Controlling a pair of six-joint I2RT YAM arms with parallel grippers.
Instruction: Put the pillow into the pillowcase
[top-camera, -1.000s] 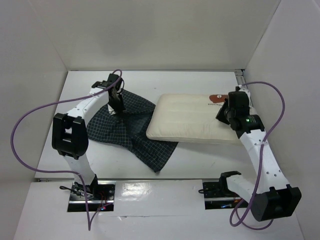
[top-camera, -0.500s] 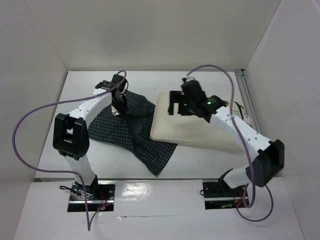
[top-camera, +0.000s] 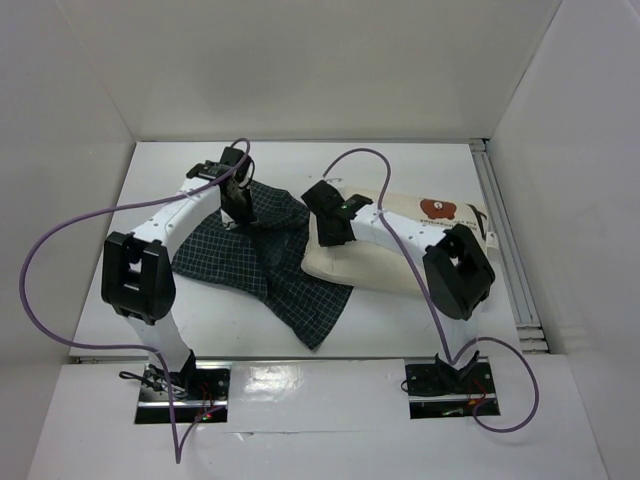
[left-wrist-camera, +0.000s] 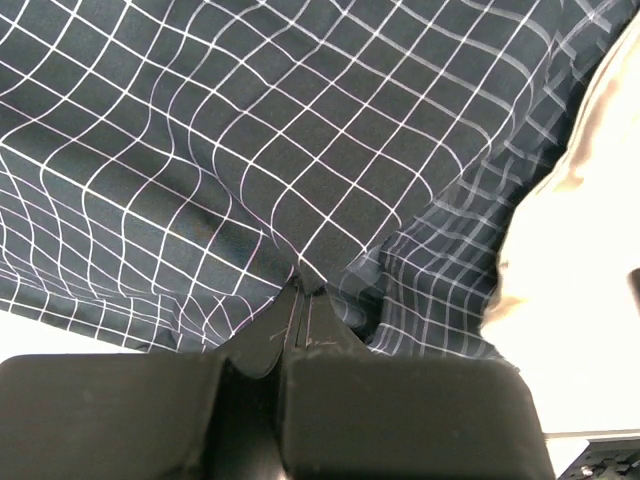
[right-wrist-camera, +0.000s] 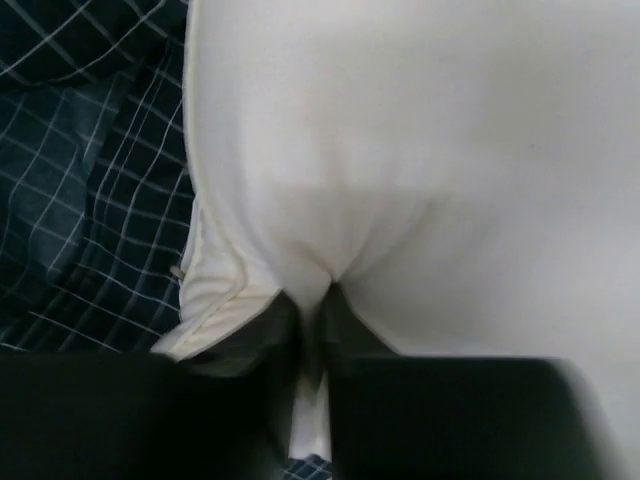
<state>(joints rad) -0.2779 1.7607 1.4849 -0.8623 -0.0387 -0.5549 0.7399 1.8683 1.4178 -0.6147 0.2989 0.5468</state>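
The cream pillow (top-camera: 360, 264) lies at centre right, its bear print (top-camera: 438, 208) at the far right end. Its left edge rests on the navy checked pillowcase (top-camera: 262, 268), which is spread out to the left. My right gripper (top-camera: 328, 236) sits at the pillow's left edge, shut on a pinch of the cream cloth (right-wrist-camera: 420, 130); the right gripper (right-wrist-camera: 325, 297) shows the fabric bunched between its fingers. My left gripper (top-camera: 238, 212) is shut on the middle of the pillowcase (left-wrist-camera: 250, 130), and the left gripper (left-wrist-camera: 305, 292) holds a raised fold of it.
White walls close in the white table (top-camera: 400, 160) on three sides. A metal rail (top-camera: 505, 250) runs along the right edge. Purple cables (top-camera: 60, 240) loop off both arms.
My right arm swung from the pillow's right end across to its left edge, opened on the way and closed on the cloth there. The left gripper stayed put on the pillowcase.
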